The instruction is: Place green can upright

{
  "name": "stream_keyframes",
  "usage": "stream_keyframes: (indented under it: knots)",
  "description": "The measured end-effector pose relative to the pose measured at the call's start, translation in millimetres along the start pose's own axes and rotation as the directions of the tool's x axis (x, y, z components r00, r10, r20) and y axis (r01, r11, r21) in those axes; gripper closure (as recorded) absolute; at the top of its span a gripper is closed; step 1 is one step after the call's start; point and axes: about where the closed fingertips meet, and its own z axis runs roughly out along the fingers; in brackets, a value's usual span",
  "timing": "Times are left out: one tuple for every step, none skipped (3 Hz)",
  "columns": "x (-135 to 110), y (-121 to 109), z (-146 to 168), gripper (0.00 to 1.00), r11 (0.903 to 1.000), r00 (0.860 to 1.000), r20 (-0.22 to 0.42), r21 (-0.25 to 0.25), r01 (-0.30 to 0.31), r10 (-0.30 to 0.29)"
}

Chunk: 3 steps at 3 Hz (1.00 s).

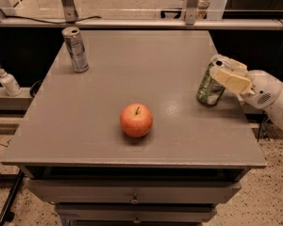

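From where I stand, the green can (208,91) is at the right edge of the grey table (146,65), about mid-depth. It's upright or v. nearly so, w/ its base on the top or just above it; can't tell which. The gripper (217,72) comes in from the right and is opening around the can's upper part, one cream finger (232,81) on the near side, the other on the far side. So imo this is the set-down step: can more or less vertical, being let go now. Next move needs the base flat on the surface, the fingers parted all the way and the arm drawn off to the right w/o nudging the can, since it sits close to the edge. Elsewhere on the table: an apple (136,120) near-centre, well apart, and a taller silver can (75,50) far left. The top is matte and flat, w/ drawers (132,192) below. A pump bottle (8,80) stands on a ledge at left, and the floor (273,201) is speckled.
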Motion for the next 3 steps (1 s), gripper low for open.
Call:
stream_keyframes:
  knots:
    - [-1.5, 2.4, -1.3, 0.13, 1.0000, 1.000, 0.000, -0.002, 0.000, 0.000]
    - [-7.5, 2.1, 5.0, 0.00, 0.9995, 1.000, -0.003, -0.028, 0.014, -0.014]
    - [-20.5, 3.7, 15.0, 0.00, 0.9969, 0.999, -0.015, -0.067, 0.042, -0.043]
